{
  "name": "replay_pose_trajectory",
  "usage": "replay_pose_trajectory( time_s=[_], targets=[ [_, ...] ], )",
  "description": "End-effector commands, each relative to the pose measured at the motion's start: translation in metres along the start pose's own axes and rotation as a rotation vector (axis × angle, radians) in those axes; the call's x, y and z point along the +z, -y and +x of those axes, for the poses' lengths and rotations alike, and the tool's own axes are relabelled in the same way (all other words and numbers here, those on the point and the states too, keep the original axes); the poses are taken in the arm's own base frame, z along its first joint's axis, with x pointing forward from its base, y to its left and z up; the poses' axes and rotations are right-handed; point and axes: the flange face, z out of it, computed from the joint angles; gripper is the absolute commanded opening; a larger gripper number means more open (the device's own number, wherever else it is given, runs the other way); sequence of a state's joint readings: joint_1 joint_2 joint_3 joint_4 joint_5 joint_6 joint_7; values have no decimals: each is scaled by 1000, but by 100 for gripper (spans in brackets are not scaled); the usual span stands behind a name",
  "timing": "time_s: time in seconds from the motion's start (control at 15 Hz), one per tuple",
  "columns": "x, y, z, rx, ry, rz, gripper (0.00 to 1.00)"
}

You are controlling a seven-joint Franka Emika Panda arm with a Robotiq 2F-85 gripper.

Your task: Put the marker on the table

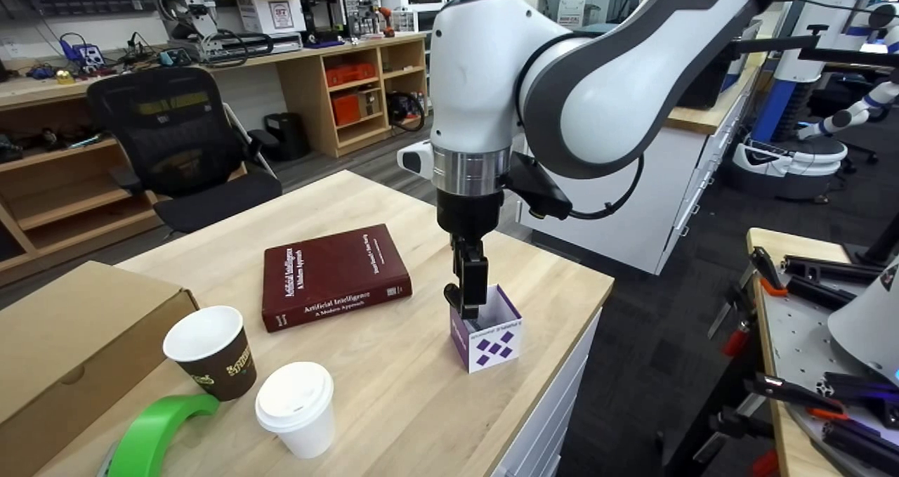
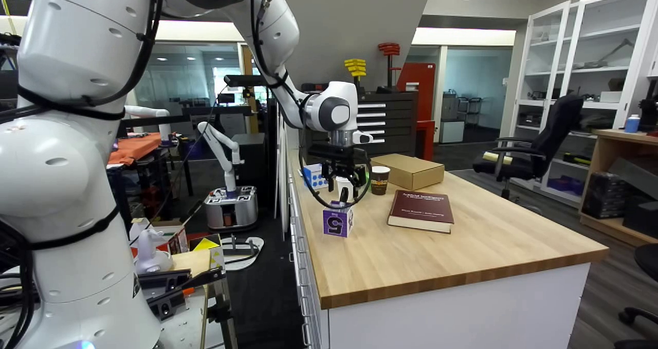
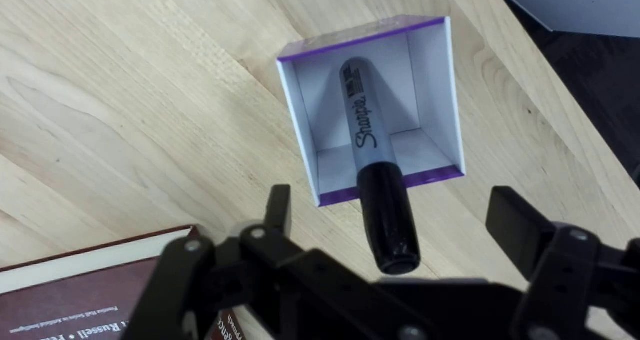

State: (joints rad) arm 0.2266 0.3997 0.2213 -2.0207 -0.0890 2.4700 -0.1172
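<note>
The claw (image 3: 396, 219) pointed down with its fingers (image 3: 517, 230) well apart, one to each side of the marker (image 3: 378, 167) in the wrist view and a gap showing on both sides. The marker leaned in a small white-and-purple box (image 3: 437, 94) below the claw, its grey barrel inside and its black cap jutting over the rim, up towards the claw. That open-topped box stood on the pale wooden surface (image 1: 393, 386). Near the claw, in both exterior views, a thick dark-red book (image 1: 337, 273) lay flat, lettered "Artificial Intelligence". Farther from the claw, in an exterior view, came a white cup (image 1: 302, 414) with a lid, then an open brown cup (image 1: 228, 368) with a white inside. Near the brown cup, farther off again, were a curved green object (image 1: 151, 431) and a closed cardboard box (image 1: 84, 322). In an exterior view a blue-marked white box (image 2: 314, 177) showed well beyond the claw.
</note>
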Motion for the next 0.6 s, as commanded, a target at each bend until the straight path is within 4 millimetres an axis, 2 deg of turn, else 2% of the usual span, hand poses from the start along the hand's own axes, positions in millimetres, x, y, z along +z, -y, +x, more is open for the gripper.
replay_pose_trajectory(
  time_s=[0.0,0.07,0.13,0.33,0.53],
  targets=[
    [4,-4,16,-38,-16,16,100],
    [5,-5,18,-46,-16,17,90],
    [8,-5,20,-54,-15,22,72],
    [10,-6,22,-61,-11,26,53],
    [3,-5,19,-52,1,21,34]
  ],
)
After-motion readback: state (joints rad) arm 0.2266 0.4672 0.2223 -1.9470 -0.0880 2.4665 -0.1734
